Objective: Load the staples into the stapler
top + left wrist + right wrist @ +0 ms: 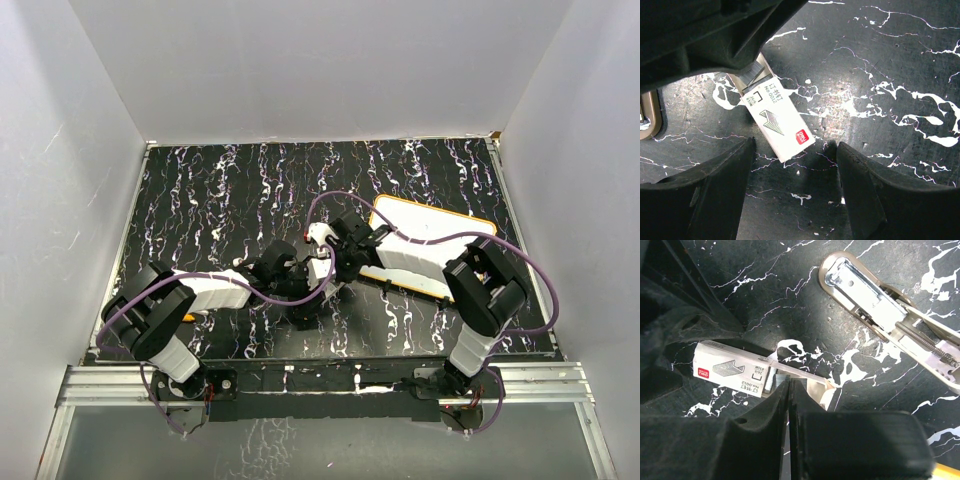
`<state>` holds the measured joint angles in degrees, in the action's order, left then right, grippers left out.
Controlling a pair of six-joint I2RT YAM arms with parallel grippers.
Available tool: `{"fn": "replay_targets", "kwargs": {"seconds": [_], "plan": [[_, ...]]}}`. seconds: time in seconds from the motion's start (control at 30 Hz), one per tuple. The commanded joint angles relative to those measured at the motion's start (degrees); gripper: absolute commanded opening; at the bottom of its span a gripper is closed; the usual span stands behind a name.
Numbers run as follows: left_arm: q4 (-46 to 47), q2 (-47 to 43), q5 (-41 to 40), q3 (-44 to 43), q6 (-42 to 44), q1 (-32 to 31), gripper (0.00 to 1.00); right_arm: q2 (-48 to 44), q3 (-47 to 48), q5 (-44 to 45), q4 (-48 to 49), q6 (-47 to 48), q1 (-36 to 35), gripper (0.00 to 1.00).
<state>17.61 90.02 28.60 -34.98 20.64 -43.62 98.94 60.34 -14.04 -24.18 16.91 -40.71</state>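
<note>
The staples come in a white printed box (730, 372) lying flat on the black marbled table. Its inner tray is slid out, showing a grey row of staples (771, 380). My right gripper (789, 384) is shut, its tips down in that tray against the staples; whether a strip is pinched I cannot tell. The stapler (875, 300) lies swung open beyond the box, metal channel facing up. In the left wrist view the box (777, 120) points toward my open left gripper (795, 172), its near end just short of the fingers and untouched. From above, both grippers meet mid-table around the box (320, 272).
A white board with an orange rim (440, 225) lies at the back right, under the right arm. Purple cables loop over both arms. White walls close in the table on three sides.
</note>
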Motion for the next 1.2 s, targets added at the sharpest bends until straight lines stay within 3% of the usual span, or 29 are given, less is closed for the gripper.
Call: {"fn": "replay_targets", "kwargs": {"seconds": [0.0, 0.57, 0.93, 1.17], "plan": [[-4.07, -0.09, 1.24, 0.34, 0.19, 0.02, 0.66, -3.22, 3.08, -1.6, 0.08, 1.48, 0.51, 0.08], [-10.04, -4.25, 0.07, -2.45, 3.09, 0.77, 0.7, -5.94, 4.12, -7.41, -1.26, 4.12, 1.91, 0.08], [-28.08, -11.09, 3.28, -7.47, 9.15, 7.88, 0.7, -0.84, 9.24, -14.31, 2.16, 2.78, 1.86, 0.08], [-37.86, -18.26, 2.27, -4.98, 12.04, 11.13, 0.7, 5.13, 10.74, -15.76, 5.22, 0.07, -0.16, 0.08]]}}
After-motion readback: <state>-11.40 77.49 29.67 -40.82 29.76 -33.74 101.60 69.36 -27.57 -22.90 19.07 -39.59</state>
